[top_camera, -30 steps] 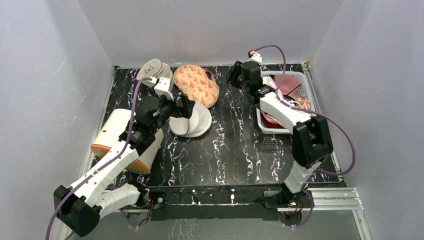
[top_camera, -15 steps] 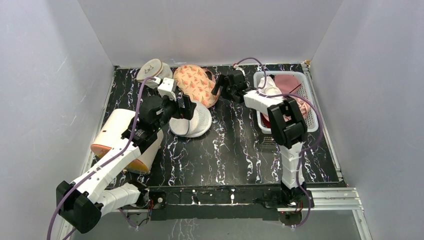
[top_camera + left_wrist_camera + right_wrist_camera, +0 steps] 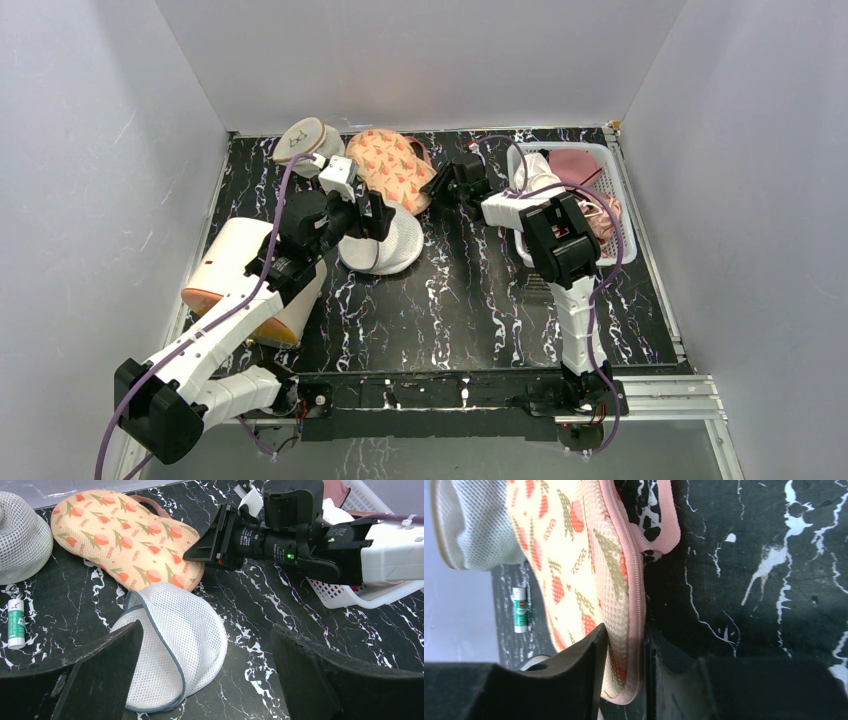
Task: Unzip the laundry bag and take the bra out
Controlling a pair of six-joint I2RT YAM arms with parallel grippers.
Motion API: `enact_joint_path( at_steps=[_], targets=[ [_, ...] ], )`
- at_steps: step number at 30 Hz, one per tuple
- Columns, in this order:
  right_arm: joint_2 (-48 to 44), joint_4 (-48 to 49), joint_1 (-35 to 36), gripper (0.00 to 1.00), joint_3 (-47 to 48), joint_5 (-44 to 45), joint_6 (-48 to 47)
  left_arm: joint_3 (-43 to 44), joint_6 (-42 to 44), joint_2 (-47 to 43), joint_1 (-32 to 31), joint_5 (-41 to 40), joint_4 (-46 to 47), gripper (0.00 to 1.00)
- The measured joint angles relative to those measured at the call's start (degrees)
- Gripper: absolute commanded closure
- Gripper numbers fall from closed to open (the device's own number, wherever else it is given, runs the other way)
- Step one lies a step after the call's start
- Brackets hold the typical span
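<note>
The laundry bag (image 3: 388, 165), peach-orange with a red floral print and a pink zipper edge, lies zipped at the back of the table. It also shows in the left wrist view (image 3: 125, 535) and the right wrist view (image 3: 584, 555). My right gripper (image 3: 432, 189) (image 3: 626, 635) is at its right end, shut on the bag's pink zippered rim, as the left wrist view confirms (image 3: 196, 555). My left gripper (image 3: 373, 214) (image 3: 205, 630) hovers open above a white mesh pouch, holding nothing. The bra is hidden.
A white mesh pouch with grey zip (image 3: 385, 243) (image 3: 175, 650) lies just in front of the bag. A round beige-topped mesh pouch (image 3: 305, 140) sits at the back left. A white basket (image 3: 627, 215) of pink garments stands right. A small tube (image 3: 16, 623) lies left.
My right arm swung left from the basket to the floral bag; its jaws opened on the way and then closed on the bag's pink rim. The left arm has barely moved.
</note>
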Motion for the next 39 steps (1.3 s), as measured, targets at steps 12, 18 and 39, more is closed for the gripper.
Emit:
enact_joint_path(
  at_steps=[12,18,39],
  targets=[
    [-13.2,1.9,-5.3,0.99,-11.3,-0.3,-1.5,0.0,-0.1,0.0,0.0,0.4,0.0,0.02],
    [-28.2,-3.9,-8.3,0.99,-18.2,-0.2,-7.0,0.1,-0.7,0.5,0.0,1.7,0.0,0.02],
    [-64.5,-38.4,-7.1,0.95,-29.7,-4.0,-20.3,-1.2,-19.6,15.1,-0.2,11.2,-0.3,0.02]
  ],
)
